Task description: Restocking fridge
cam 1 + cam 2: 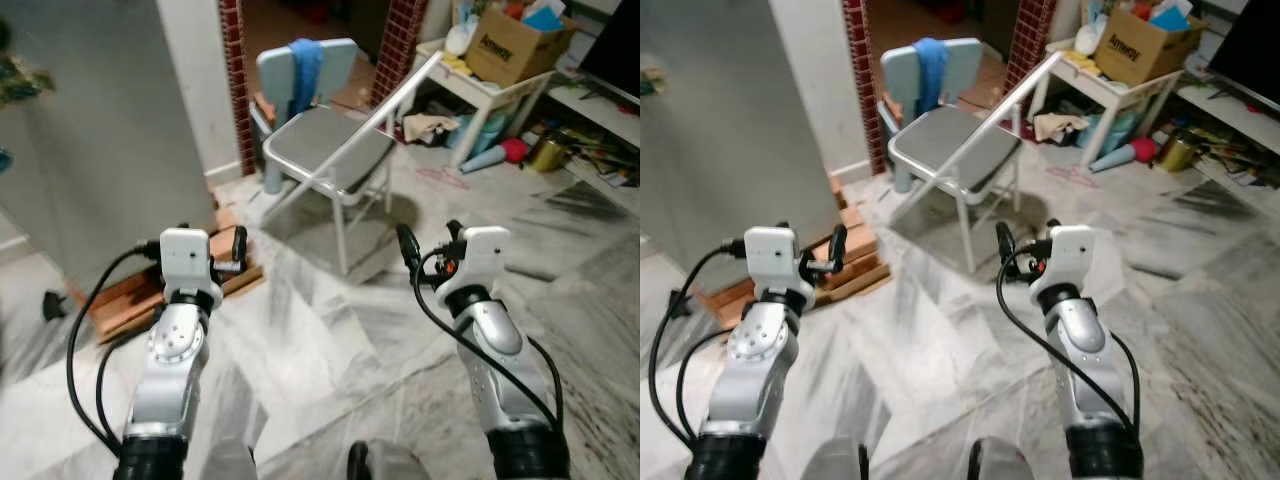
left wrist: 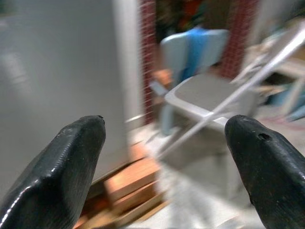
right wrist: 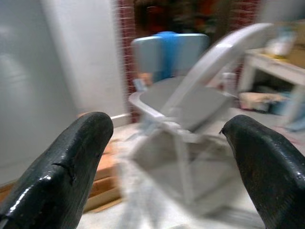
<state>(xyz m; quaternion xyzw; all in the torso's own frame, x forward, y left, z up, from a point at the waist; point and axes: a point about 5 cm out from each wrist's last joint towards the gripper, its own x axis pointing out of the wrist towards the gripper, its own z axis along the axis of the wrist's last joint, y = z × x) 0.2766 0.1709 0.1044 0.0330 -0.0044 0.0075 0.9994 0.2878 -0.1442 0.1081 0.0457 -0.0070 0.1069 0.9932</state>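
Currently the fridge [image 1: 95, 130] stands at the robot's front left, door closed, its grey side just beside a stack of wooden boards [image 1: 150, 285] on the marble floor [image 1: 330, 350]. Left gripper [image 2: 167, 143] and right gripper [image 3: 171, 143] hang in the air ahead, fingers spread wide, holding nothing. Folding chair [image 1: 330, 150] stands beyond, in front of a light-blue chair with a blue cloth [image 1: 305, 70]; cardboard box [image 1: 510, 45] on a white table [image 1: 480, 85] far right.

Floor [image 1: 330, 350]: grey-veined marble.
Folding chair [image 1: 335, 150]: stands ahead of and between both grippers.
Wooden boards [image 1: 140, 290]: stacked just beyond the left gripper [image 1: 236, 252].
White table [image 1: 480, 85]: beyond the right gripper [image 1: 408, 248].
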